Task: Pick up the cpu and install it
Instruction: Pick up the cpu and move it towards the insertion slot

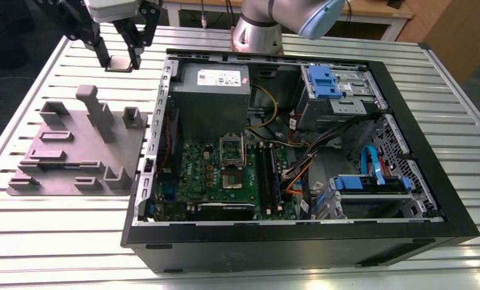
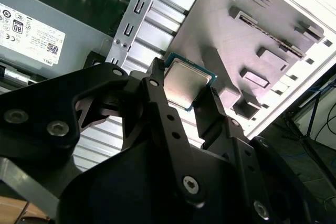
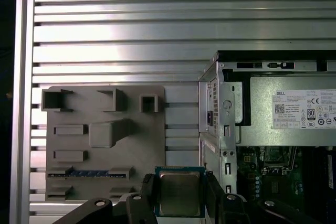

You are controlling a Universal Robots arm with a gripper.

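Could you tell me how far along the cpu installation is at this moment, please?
Done: the cpu is picked up, clear of the grey fixture plate. In hand: the gripper has its jaws shut on it, above the slatted table beside the open computer case. Left: it is not yet seated on the motherboard.

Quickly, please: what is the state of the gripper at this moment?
Gripper: closed, holding the cpu by two opposite edges.
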